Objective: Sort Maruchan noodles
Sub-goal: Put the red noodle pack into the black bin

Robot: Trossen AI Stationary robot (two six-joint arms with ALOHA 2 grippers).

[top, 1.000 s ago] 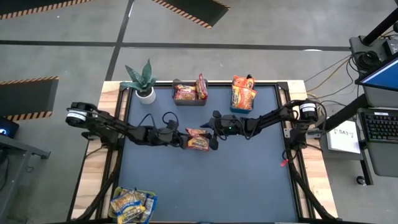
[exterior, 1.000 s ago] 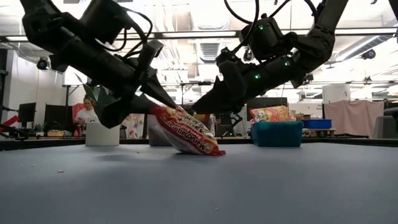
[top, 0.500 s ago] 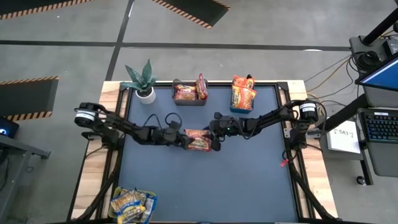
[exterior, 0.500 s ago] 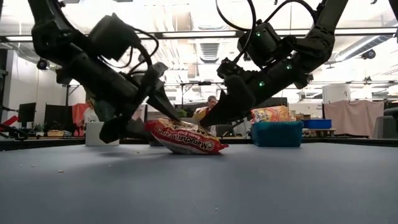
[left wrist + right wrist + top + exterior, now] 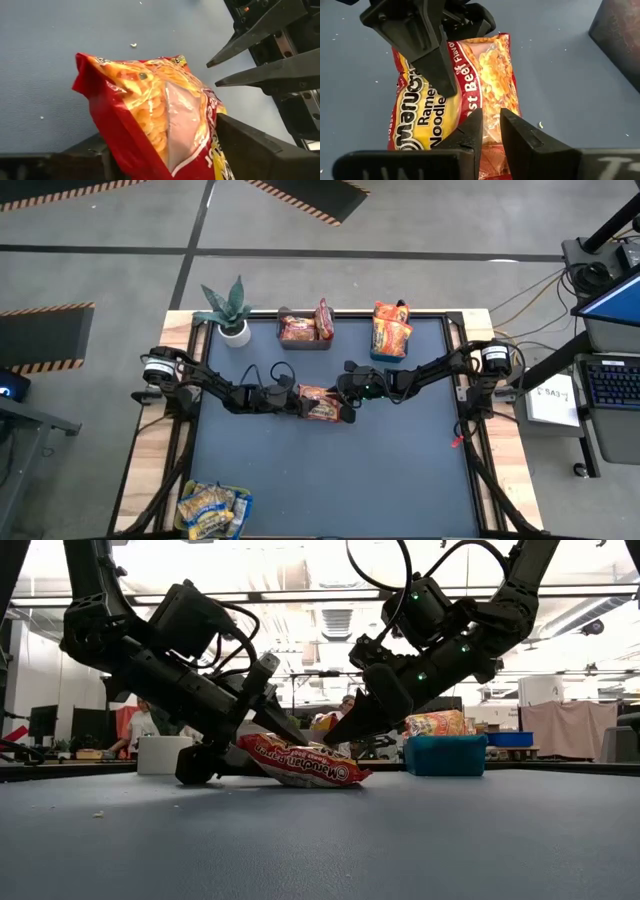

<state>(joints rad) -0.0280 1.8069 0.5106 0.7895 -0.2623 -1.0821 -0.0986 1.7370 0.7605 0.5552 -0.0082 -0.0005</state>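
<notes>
Grey workshop floor surrounds a wooden table topped with a dark blue mat (image 5: 330,480). Both dark arms reach in from the sides and meet near its middle.

The left pincer (image 5: 303,401) has its jaws spread wide. A red packet of Maruchan noodles (image 5: 321,406) sits between its fingers (image 5: 260,150), and one finger lies across the packet's printed face. The right pincer (image 5: 491,112) faces it from the packet's other end. Its fingers (image 5: 520,137) are drawn almost together, with only a narrow gap, and reach over the packet. From table height, the packet rests on the mat with the right pincer's tip touching its top.

Beyond the two pincers, at the far edge of the mat, stands a dark bin (image 5: 305,346) holding more red packets (image 5: 298,328). It is closer to the left pincer's side. Beside it, on the right pincer's side, a teal bin (image 5: 445,755) holds orange packets (image 5: 392,330). A third bin (image 5: 245,498) sits well away from both pincers, at the near corner behind the left arm. It is filled with yellow packets (image 5: 212,510).

A small potted plant (image 5: 228,308) stands at the far corner on the left arm's side, next to the dark bin. Pale crumbs dot the mat around the red packet.
</notes>
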